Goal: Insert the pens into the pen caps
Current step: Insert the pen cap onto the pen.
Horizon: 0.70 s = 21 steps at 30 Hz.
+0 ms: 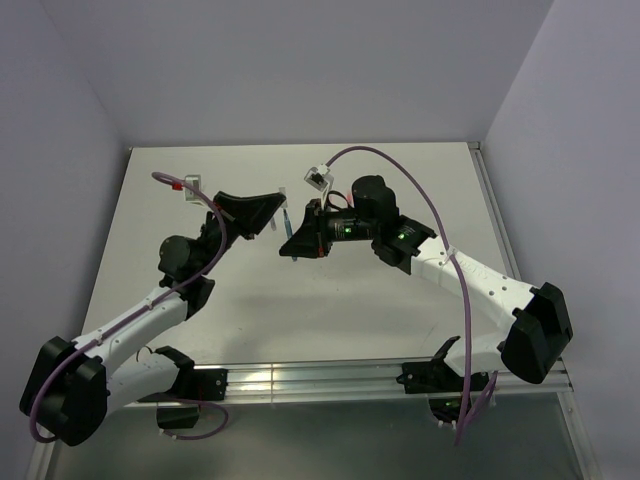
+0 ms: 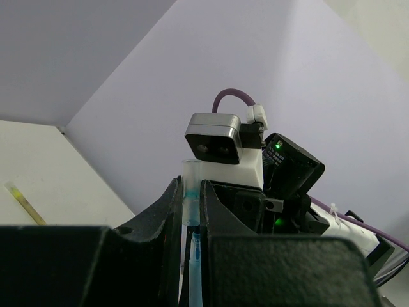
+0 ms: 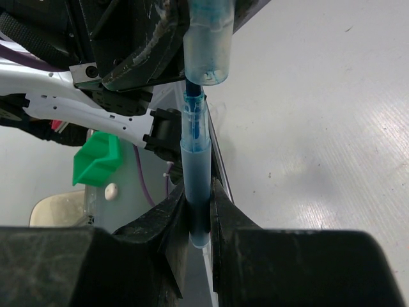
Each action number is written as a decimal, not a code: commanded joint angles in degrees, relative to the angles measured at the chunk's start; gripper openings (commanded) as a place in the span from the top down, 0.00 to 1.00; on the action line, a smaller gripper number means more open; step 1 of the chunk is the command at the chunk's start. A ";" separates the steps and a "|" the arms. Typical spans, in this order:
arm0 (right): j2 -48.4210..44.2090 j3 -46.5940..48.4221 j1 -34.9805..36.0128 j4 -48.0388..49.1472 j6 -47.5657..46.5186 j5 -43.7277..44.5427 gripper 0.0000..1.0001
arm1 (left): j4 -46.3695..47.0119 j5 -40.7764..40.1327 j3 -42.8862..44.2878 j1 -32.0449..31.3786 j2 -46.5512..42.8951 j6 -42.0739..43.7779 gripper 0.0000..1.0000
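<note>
My left gripper (image 1: 272, 213) is shut on a pale blue pen cap (image 2: 192, 171), pinched between its fingers, open end facing the pen. My right gripper (image 1: 303, 238) is shut on a blue pen (image 3: 195, 169), held by its barrel. Pen and cap are in line above the table middle, and the pen's dark blue tip sits right at the cap's mouth (image 3: 206, 57). In the left wrist view the pen (image 2: 195, 268) rises between the fingers just under the cap. In the top view the pen (image 1: 288, 226) spans the short gap between the grippers.
A yellow pen (image 2: 24, 202) lies on the white table at the left of the left wrist view. The right arm's wrist camera (image 2: 216, 139) is close in front of the left gripper. A green object (image 3: 97, 158) lies off the table edge.
</note>
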 commanded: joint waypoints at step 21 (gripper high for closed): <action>-1.06 1.95 -0.93 2.98 1.44 0.86 1.00 | 3.14 2.95 1.12 0.09 -1.67 -0.86 1.00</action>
